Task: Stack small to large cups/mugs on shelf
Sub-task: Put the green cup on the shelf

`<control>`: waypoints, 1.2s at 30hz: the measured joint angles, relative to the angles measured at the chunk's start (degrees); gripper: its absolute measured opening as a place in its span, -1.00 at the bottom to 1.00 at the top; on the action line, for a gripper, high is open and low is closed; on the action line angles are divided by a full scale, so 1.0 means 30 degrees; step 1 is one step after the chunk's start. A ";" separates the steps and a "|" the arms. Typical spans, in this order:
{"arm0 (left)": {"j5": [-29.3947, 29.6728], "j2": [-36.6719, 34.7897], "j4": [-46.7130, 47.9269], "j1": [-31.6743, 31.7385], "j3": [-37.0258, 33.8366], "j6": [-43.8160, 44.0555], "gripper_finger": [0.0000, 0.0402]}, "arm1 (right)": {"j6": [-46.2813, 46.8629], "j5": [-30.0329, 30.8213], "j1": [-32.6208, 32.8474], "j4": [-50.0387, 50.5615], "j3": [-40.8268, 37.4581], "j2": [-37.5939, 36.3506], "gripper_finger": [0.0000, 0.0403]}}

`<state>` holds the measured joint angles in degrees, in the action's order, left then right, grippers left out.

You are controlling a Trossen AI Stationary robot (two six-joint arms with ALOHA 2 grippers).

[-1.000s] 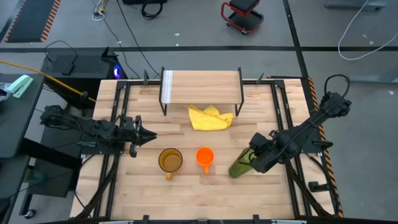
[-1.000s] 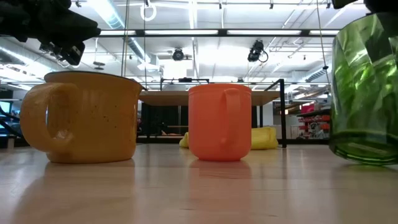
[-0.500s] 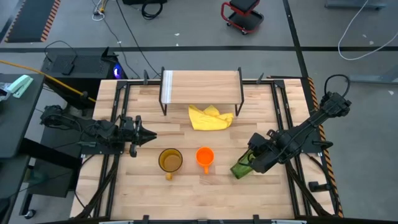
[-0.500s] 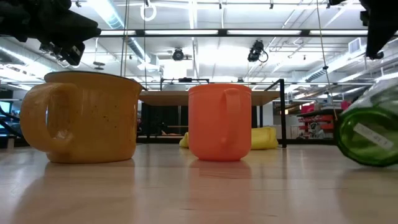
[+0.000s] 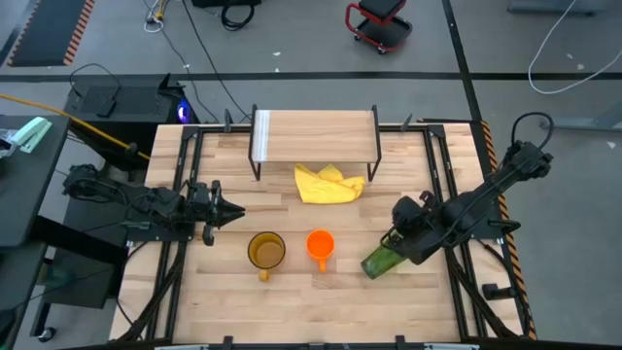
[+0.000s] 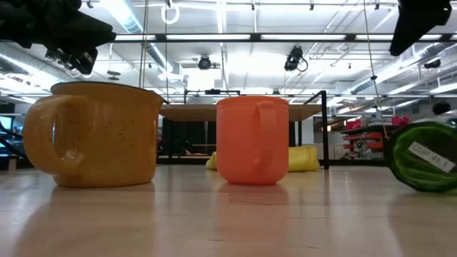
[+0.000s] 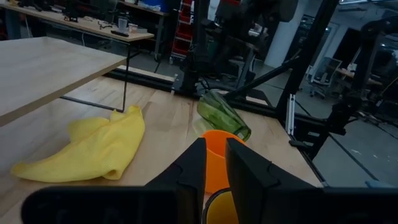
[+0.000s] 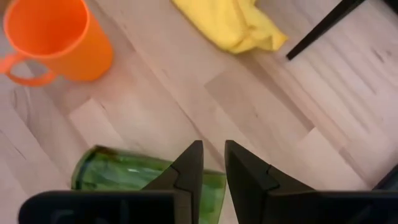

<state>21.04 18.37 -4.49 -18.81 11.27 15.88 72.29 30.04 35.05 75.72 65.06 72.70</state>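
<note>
The green tumbler (image 5: 381, 261) lies on its side on the tabletop at the right, also in the low view (image 6: 425, 157) and the right wrist view (image 8: 124, 171). My right gripper (image 5: 397, 241) hangs shut above it, slanting down, clear of it in the low view (image 6: 421, 21). The orange mug (image 5: 320, 245) and the amber mug (image 5: 265, 251) stand upright on their bases side by side. My left gripper (image 5: 238, 211) waits shut and level, left of the amber mug. The shelf (image 5: 316, 134) stands at the far middle on its black legs.
A crumpled yellow cloth (image 5: 328, 183) lies on the table just in front of the shelf, partly under its near edge. Black rails (image 5: 180, 194) run along the table's left and right sides. Bare wood lies near the table's front edge.
The green tumbler has tipped over from a leaning stand and now lies on its side on the table. My right gripper has risen above it and turned at the wrist.
</note>
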 joint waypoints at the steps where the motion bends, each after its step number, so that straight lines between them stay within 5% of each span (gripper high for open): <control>1: 0.0000 0.0000 0.0006 0.0000 0.0000 0.0000 -0.65 | 0.0000 0.0227 0.0008 -0.0006 0.0006 -0.0086 -0.63; 9: 0.0000 0.0000 0.0007 0.0000 0.0000 -0.0007 -0.64 | 0.0320 0.0611 0.0008 0.0003 0.0007 -0.0247 -0.63; 16: 0.0000 0.0000 0.0013 0.0000 0.0000 -0.0015 -0.66 | 0.2460 -0.1817 0.0179 0.1025 0.0014 -0.0247 -0.63; 26: 0.0000 0.0000 0.0013 0.0000 0.0000 0.0000 -0.64 | 0.5655 -0.2292 0.2070 0.0868 -0.0104 -0.0225 -0.63; 36: 0.0000 0.0000 0.0013 -0.0007 0.0000 0.0000 -0.64 | 0.7114 -0.4410 0.2138 -0.1607 -0.5374 -0.2197 -0.63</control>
<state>21.04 18.37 -4.45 -18.83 11.27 15.88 93.63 16.81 41.46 70.90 48.94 66.11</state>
